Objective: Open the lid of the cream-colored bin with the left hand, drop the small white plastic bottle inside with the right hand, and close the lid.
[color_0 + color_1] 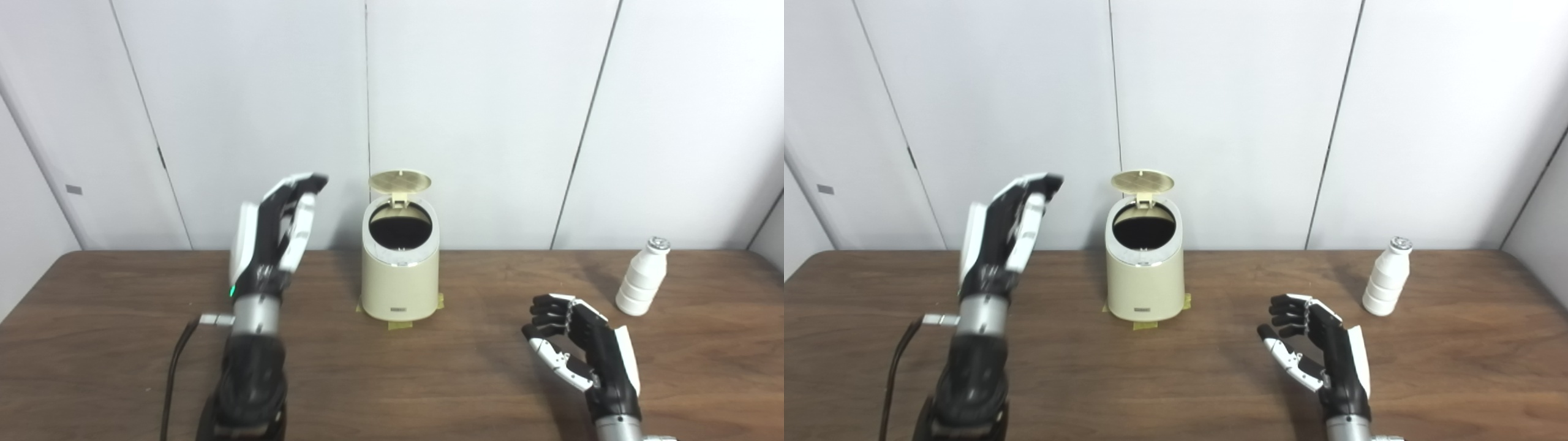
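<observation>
Bottle [642, 277] judged light, rigid, slick, easily tipped; best gripped around the ribbed midsection. Lid [399, 181] up. Left hand [277, 233] and right hand [579, 346]: fingers partly closed, nothing held.

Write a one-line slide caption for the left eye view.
Bin lid up, left hand raised beside it, right hand empty short of the upright white bottle.
</observation>
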Available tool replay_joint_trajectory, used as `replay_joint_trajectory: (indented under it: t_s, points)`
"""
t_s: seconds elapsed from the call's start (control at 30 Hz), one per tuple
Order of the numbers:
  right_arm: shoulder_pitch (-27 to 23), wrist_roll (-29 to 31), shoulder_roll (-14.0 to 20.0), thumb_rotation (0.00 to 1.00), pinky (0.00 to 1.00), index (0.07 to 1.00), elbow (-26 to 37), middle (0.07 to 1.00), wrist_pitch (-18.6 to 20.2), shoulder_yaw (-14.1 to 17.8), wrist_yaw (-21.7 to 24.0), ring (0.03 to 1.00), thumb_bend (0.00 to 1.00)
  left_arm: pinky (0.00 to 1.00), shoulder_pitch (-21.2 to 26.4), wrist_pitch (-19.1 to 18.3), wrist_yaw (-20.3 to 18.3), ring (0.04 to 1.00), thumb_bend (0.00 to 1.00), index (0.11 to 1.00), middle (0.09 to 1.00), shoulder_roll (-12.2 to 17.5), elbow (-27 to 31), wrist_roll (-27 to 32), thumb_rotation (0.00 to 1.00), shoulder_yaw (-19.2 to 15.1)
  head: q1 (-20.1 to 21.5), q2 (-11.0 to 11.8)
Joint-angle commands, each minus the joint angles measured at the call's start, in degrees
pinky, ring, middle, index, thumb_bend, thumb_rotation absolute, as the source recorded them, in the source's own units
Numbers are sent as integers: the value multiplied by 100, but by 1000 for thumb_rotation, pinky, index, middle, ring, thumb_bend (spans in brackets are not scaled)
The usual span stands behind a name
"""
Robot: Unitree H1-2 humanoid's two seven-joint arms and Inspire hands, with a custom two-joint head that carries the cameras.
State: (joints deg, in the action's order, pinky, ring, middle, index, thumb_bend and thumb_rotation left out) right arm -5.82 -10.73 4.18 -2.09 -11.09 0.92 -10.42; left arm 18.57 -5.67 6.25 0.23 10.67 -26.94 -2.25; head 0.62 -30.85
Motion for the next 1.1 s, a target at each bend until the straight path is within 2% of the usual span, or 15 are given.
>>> replay_joint_trajectory:
  t_s: [0.0, 0.1, 0.23, 0.43, 0.47, 0.63, 0.67, 0.83, 0.9, 0.97, 1.03, 1.07]
  points:
    - [27, 47, -86, 195, 506, 604, 68, 606, -196, 22, -23, 583, 273, 675, -22, 251, 142, 735, 222, 711, 724, 1, 305, 161, 851, -23, 1, -7]
    - [14, 76, -71, 168, 502, 605, 61, 609, -247, 49, -12, 583, 270, 657, -441, 438, 208, 728, 201, 696, 715, -13, 451, 369, 799, -19, 23, -6]
    - [7, 52, -64, 203, 498, 600, 62, 601, -277, 67, -37, 576, 270, 662, -908, 613, 293, 727, 194, 687, 713, -47, 497, 547, 811, -25, 47, 18]
    - [-13, 28, -68, 167, 501, 596, 27, 599, -361, 101, -85, 576, 264, 623, -1389, 901, 446, 703, 199, 680, 700, -30, 343, 483, 816, 67, 55, 107]
    - [-11, 24, -69, 184, 502, 594, 41, 597, -358, 102, -86, 576, 264, 629, -1461, 927, 463, 703, 209, 683, 704, -36, 311, 479, 717, 80, 55, 107]
    - [-19, -147, -132, 210, 504, 585, 145, 586, -319, 173, -269, 568, 283, 620, -1664, 987, 585, 703, 204, 691, 715, -82, 166, 407, 556, 159, 125, 122]
    - [-27, -218, -145, 212, 504, 584, 155, 585, -384, 216, -363, 567, 289, 618, -1677, 1017, 640, 702, 204, 692, 716, -93, 120, 355, 546, 173, 125, 122]
    - [-130, -369, -292, 169, 433, 512, 40, 505, -664, 512, -909, 480, 477, 632, -1715, 1131, 743, 707, 214, 690, 713, -147, -45, 489, 493, 177, 170, 133]
    - [-242, -423, -325, 149, 382, 489, -183, 465, -998, 671, -1216, 429, 500, 630, -1712, 1158, 772, 705, 211, 688, 709, -160, -82, 492, 470, 191, 195, 127]
    - [-365, -482, -297, 33, 297, 495, -458, 448, -1373, 811, -1495, 346, 518, 623, -1704, 1176, 795, 701, 203, 685, 705, -160, -114, 457, 472, 209, 210, 124]
    - [-475, -487, -185, 9, 252, 495, -724, 446, -1555, 866, -1784, 301, 522, 624, -1695, 1174, 791, 701, 203, 686, 706, -155, -127, 466, 479, 213, 232, 122]
    - [-542, -484, -76, 5, 265, 492, -910, 454, -1579, 874, -1983, 308, 524, 626, -1684, 1181, 790, 702, 201, 686, 706, -147, -134, 485, 481, 210, 249, 115]
